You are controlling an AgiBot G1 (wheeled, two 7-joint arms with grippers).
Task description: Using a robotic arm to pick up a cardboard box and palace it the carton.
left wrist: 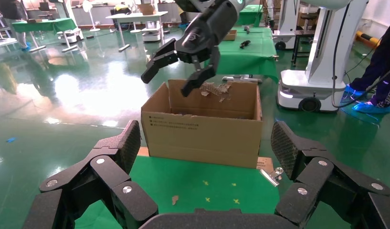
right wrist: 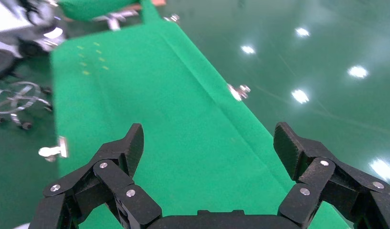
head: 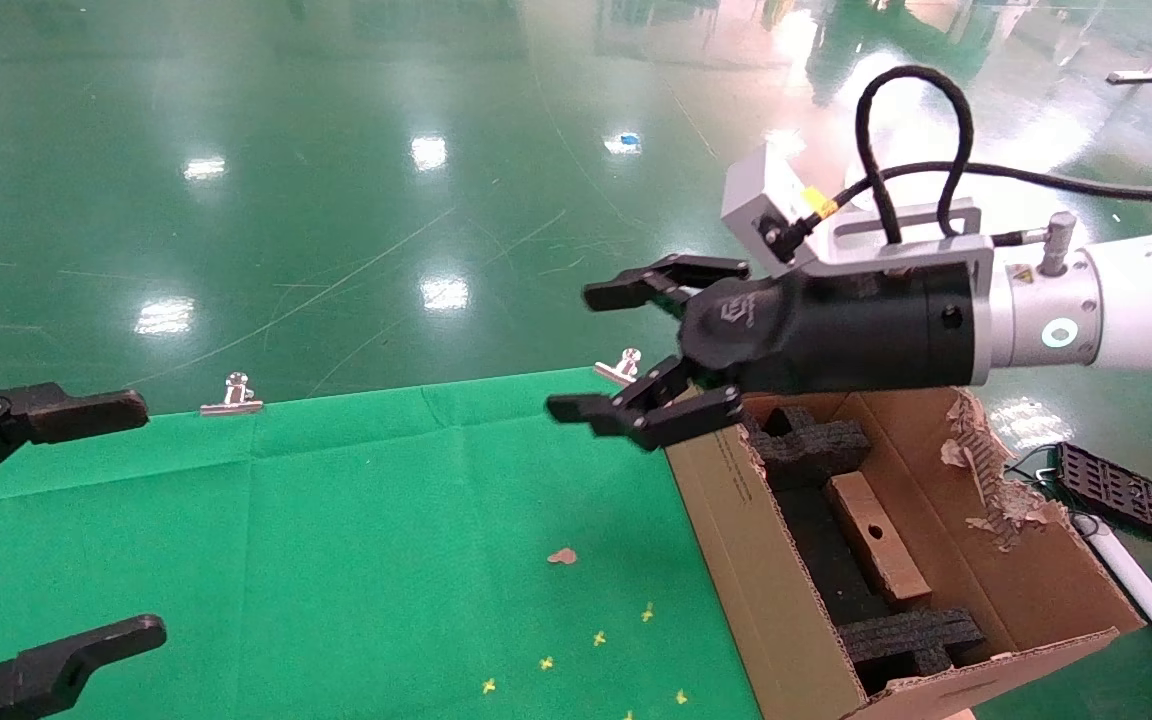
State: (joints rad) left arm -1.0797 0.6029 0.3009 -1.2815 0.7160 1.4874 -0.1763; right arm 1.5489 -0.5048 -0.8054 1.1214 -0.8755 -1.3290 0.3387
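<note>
The slim brown cardboard box (head: 876, 540) with a small round hole lies inside the large carton (head: 766, 590), between black foam blocks (head: 816, 445). The carton stands at the right end of the green table; in the left wrist view it (left wrist: 202, 129) shows its printed side and a torn flap. My right gripper (head: 601, 350) on the white robotic arm (head: 1146, 300) is open and empty, in the air above the carton's far left corner; it also shows in the left wrist view (left wrist: 171, 76). In its own view it (right wrist: 208, 148) hangs over green cloth. My left gripper (head: 56, 520) is open and empty at the table's left edge.
The green cloth (head: 356, 540) is held by metal clips (head: 232, 396) along its far edge. A brown scrap (head: 562, 556) and yellow cross marks (head: 598, 638) lie on it. A black grid panel (head: 1126, 495) lies on the floor to the right of the carton.
</note>
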